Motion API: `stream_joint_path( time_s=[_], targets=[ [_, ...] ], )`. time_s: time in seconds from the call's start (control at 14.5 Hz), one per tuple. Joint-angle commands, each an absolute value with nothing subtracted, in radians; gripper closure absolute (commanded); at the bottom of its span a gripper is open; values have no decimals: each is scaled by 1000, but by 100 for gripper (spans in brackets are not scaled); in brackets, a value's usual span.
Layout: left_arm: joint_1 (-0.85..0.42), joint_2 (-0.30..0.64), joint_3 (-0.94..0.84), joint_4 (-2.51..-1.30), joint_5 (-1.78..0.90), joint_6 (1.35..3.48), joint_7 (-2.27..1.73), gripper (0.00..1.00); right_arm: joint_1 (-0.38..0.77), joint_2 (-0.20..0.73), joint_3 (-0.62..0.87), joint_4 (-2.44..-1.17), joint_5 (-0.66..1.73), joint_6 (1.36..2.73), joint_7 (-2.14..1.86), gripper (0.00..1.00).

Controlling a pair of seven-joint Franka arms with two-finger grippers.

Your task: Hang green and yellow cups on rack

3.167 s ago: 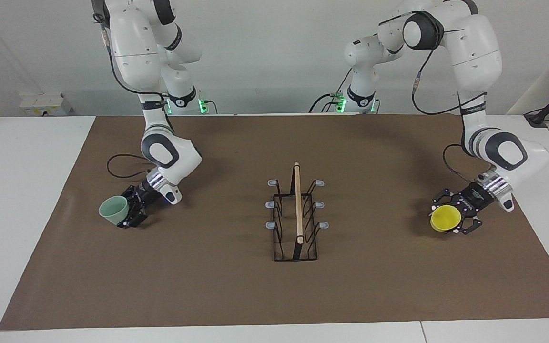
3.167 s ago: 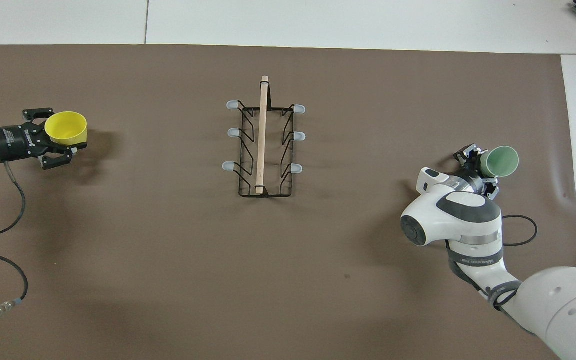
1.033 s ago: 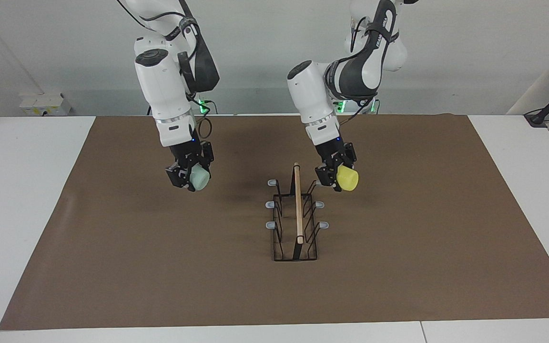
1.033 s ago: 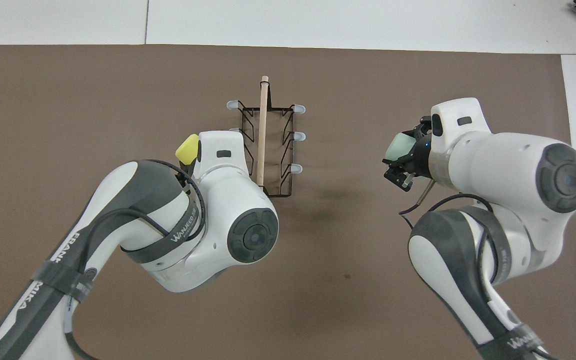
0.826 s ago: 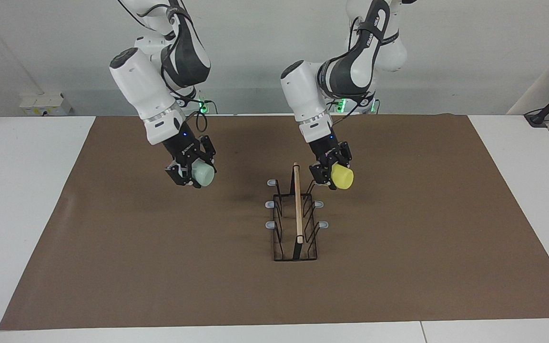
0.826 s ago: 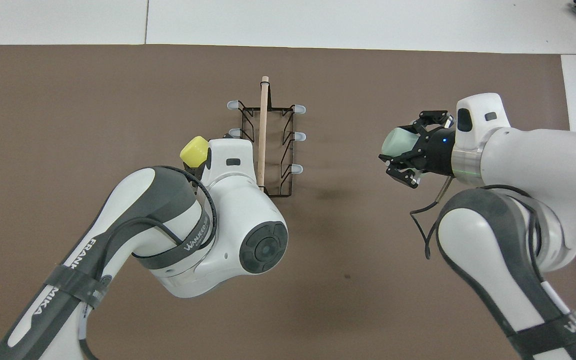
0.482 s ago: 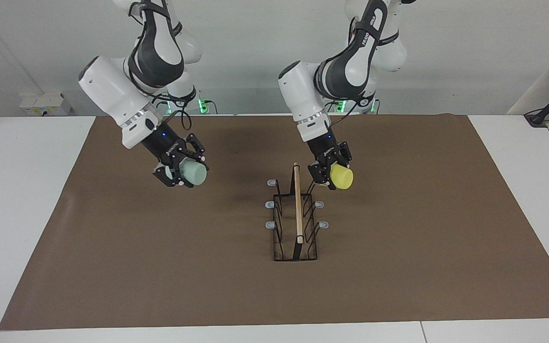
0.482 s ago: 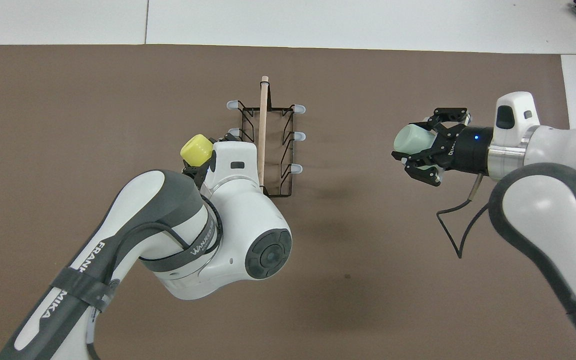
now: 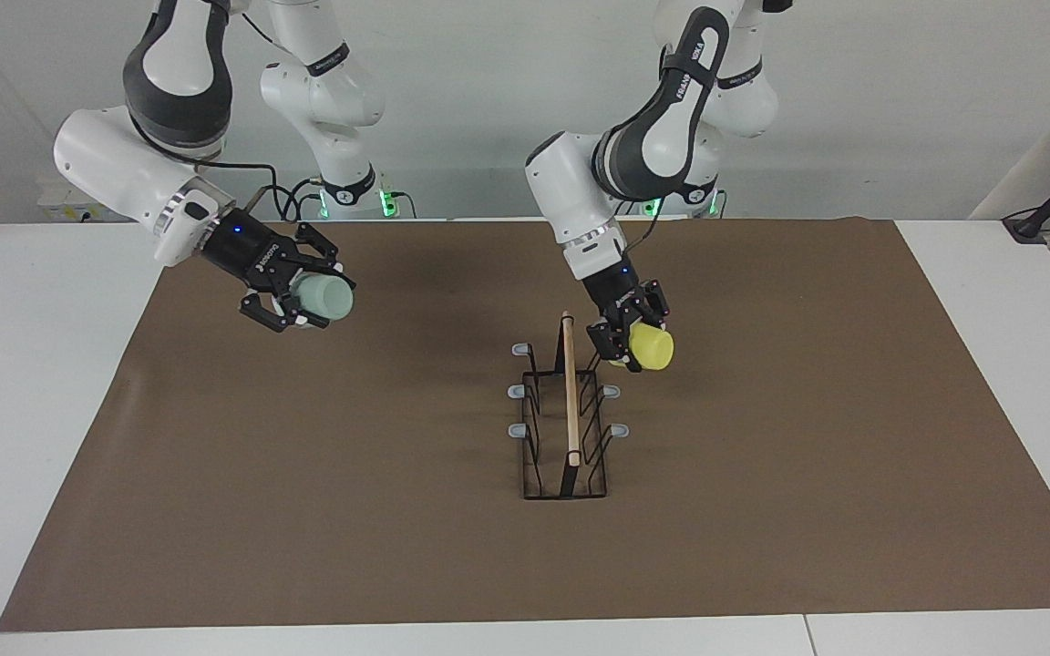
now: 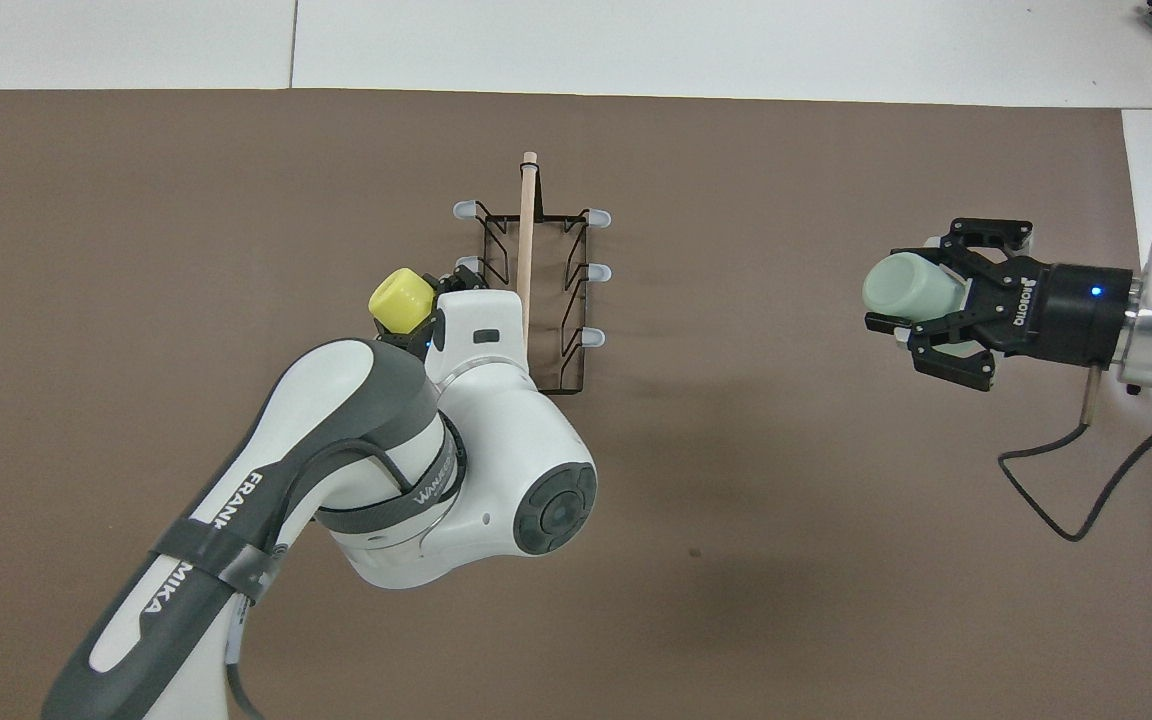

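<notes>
Brown worktop (image 9: 762, 547): left hand (image 9: 627, 342), gripping yellow cup (image 9: 650, 347), has risen to a rack (image 9: 565, 419) peg (hanging imminent); right hand (image 9: 293, 290), gripping green cup (image 9: 324, 298), has retreated.

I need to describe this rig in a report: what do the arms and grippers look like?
Both arms are glossy white with dark grey joint bands and lettering; the left gripper and right gripper are black skeletal two-finger claws with a small blue light, white lettering and a thin black cable.

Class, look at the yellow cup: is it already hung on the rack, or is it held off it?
Held off it. The left gripper grips the yellow cup in the air beside the rack, its base outward; no contact with a peg shows.
</notes>
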State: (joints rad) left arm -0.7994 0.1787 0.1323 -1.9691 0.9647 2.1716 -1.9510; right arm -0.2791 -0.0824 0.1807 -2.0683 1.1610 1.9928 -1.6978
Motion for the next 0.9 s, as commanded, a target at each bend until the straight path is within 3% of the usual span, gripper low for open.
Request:
stream_joint_path(
  time_s=[0.0,0.07,0.14,0.28,0.62,0.83],
  targets=[
    [-830,181,144,-1968,989,2181,-1977,73,-296,-123,190,-2126,1323,1965,-1772,100],
    [-833,181,143,-1968,983,2180,-1977,47,-296,-124,190,-2147,1388,1964,-1805,100],
    [-839,181,143,-1965,977,2181,-1976,28,-296,-124,190,-2167,1463,1954,-1837,100],
    [-847,181,141,-1959,976,2181,-1971,0,-293,-115,192,-2203,1581,1939,-1931,100],
    [-853,170,138,-1936,911,2181,-1954,0,-210,-104,192,-2316,1909,1944,-2170,100],
    [-845,149,138,-1936,875,2177,-1904,0,-92,-77,192,-2336,2138,1960,-2259,100]
  ],
)
